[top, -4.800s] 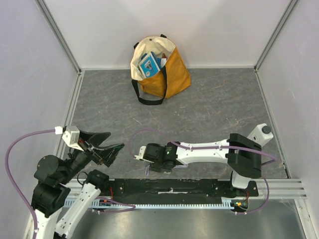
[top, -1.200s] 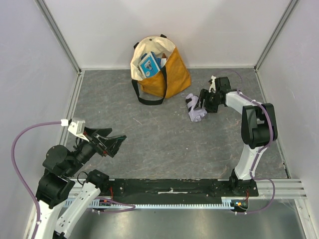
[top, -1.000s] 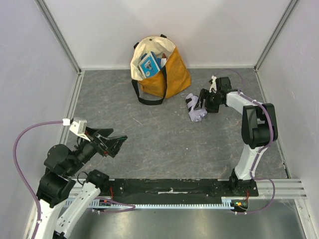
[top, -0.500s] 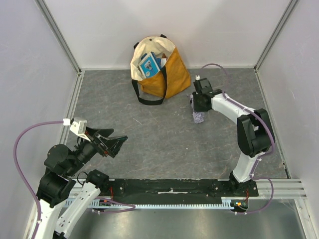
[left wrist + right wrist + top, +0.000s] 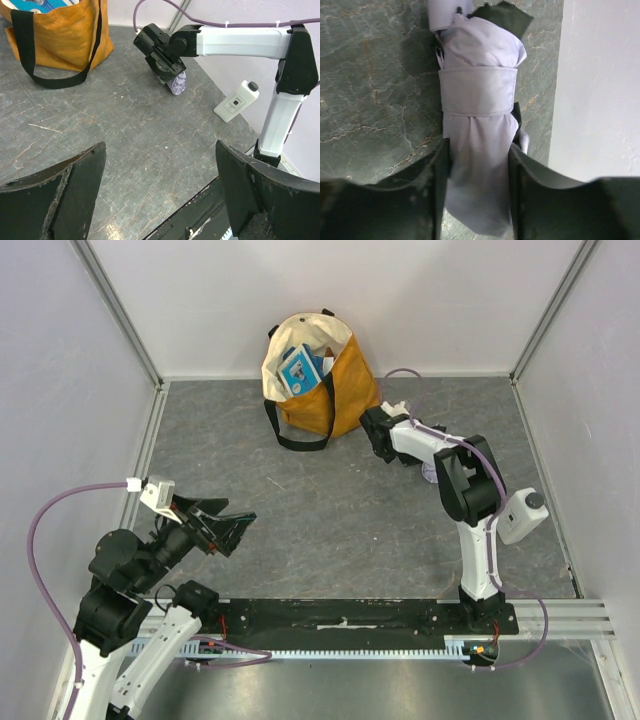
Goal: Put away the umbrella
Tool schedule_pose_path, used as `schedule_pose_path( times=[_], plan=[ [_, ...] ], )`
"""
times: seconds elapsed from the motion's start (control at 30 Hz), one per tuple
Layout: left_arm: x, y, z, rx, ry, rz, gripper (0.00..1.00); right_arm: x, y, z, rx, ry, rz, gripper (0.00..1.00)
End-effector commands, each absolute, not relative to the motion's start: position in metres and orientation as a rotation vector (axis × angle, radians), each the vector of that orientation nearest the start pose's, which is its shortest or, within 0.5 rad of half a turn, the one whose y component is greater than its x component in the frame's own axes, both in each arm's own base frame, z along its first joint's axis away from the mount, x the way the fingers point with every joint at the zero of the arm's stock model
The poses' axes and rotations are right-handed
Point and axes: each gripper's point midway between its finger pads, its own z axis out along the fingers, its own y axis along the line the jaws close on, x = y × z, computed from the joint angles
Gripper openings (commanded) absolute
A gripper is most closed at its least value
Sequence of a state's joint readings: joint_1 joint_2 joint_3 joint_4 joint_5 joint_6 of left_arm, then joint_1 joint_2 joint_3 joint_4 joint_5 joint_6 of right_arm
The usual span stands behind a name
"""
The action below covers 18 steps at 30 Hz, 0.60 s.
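We have the folded umbrella (image 5: 477, 90) pinched in the right claw (image 5: 476, 165), low over the counter (image 5: 300, 500), just beside the tote (image 5: 350, 390). The left claw (image 5: 160, 165) gapes empty. We judge the set-down is underway; next, let go of it beside the tote.

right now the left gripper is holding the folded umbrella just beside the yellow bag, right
Not the left one. The right gripper is clamped on the folded umbrella, as the right wrist view shows; the left gripper stands open and empty. It is indeed just beside the yellow bag.
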<state>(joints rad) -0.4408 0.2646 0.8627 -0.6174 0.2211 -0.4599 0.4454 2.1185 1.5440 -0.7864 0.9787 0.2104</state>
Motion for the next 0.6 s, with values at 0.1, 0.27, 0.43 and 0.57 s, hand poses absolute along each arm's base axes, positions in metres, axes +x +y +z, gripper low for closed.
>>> schedule_pose_path(
  times=[0.1,0.27,0.43,0.57],
  plan=[
    [0.128,-0.128,0.344,0.171,1.613,-0.909,0.94,0.431,0.067,0.101,-0.231,2.360,-1.042,0.74],
    [0.128,-0.130,0.344,0.176,1.617,-0.916,0.94,0.420,0.088,0.107,-0.250,2.404,-0.798,0.86],
    [0.128,-0.130,0.345,0.177,1.618,-0.919,0.94,0.412,0.105,0.135,-0.208,2.397,-0.574,0.87],
    [0.128,-0.132,0.345,0.180,1.620,-0.928,0.94,0.393,0.125,0.174,-0.157,2.359,-0.289,0.88]
  ],
)
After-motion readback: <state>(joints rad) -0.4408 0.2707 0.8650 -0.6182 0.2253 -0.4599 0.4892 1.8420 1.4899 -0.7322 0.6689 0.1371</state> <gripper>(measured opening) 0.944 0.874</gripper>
